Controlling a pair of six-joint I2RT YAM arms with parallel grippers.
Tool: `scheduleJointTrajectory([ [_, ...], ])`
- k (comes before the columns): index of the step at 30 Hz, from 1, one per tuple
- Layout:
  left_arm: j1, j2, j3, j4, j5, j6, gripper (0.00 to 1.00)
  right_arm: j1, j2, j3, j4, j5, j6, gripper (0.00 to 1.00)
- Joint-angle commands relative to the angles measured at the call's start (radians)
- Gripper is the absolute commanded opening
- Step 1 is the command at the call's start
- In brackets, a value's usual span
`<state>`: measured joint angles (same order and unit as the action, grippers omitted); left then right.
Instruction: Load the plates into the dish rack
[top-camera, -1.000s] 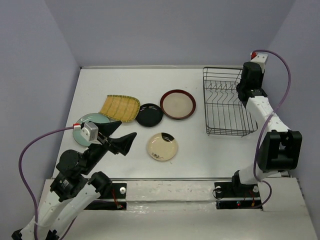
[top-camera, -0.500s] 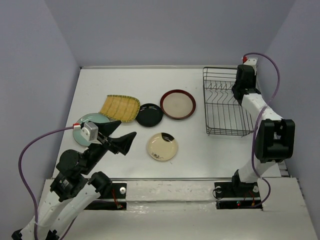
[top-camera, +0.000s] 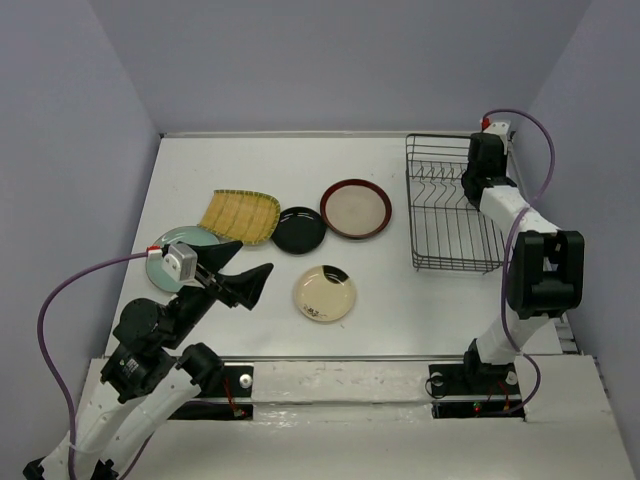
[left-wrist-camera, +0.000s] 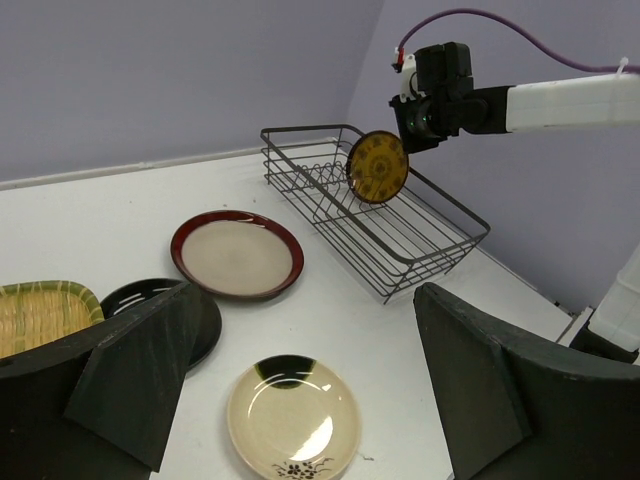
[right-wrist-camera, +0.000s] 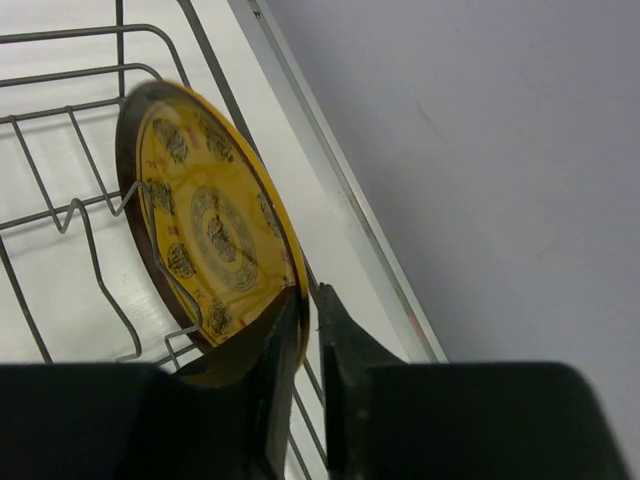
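the right gripper (right-wrist-camera: 308, 340) is opening around the rim of the small patterned yellow plate (right-wrist-camera: 215, 235), upright just ahead of its jaws among the dish rack (top-camera: 450, 215) tines. we should release slowly. the left gripper (left-wrist-camera: 300, 300) has its jaws wide apart.

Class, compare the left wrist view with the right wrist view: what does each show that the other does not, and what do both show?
Left wrist only: the red-rimmed plate, black plate, cream plate and yellow ribbed plate flat on the table, and the whole dish rack. Right wrist only: the right gripper slightly open around a plate's rim, a tine crossing its patterned face. Both: the small patterned yellow plate upright in the rack.
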<state>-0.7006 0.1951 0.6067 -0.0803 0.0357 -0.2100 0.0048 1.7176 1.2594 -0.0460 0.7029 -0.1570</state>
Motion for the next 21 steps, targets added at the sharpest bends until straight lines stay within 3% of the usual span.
scheduleJointTrajectory([
  [1, -0.005, 0.015, 0.042, 0.031, -0.01, 0.015, 0.99, -0.006, 0.007, 0.057, -0.012, 0.0, 0.037, 0.27],
  [7, -0.007, 0.017, 0.042, 0.031, -0.011, 0.015, 0.99, -0.006, -0.007, 0.1, -0.07, -0.003, 0.057, 0.4],
  [12, -0.004, 0.023, 0.041, 0.031, -0.013, 0.014, 0.99, -0.006, -0.076, 0.155, -0.182, -0.066, 0.154, 0.41],
  [16, 0.0, 0.032, 0.041, 0.031, -0.017, 0.012, 0.99, 0.058, -0.199, 0.14, -0.296, -0.276, 0.342, 0.44],
  [21, 0.009, 0.049, 0.041, 0.027, -0.025, 0.009, 0.99, 0.336, -0.369, 0.016, -0.302, -0.637, 0.459, 0.44],
])
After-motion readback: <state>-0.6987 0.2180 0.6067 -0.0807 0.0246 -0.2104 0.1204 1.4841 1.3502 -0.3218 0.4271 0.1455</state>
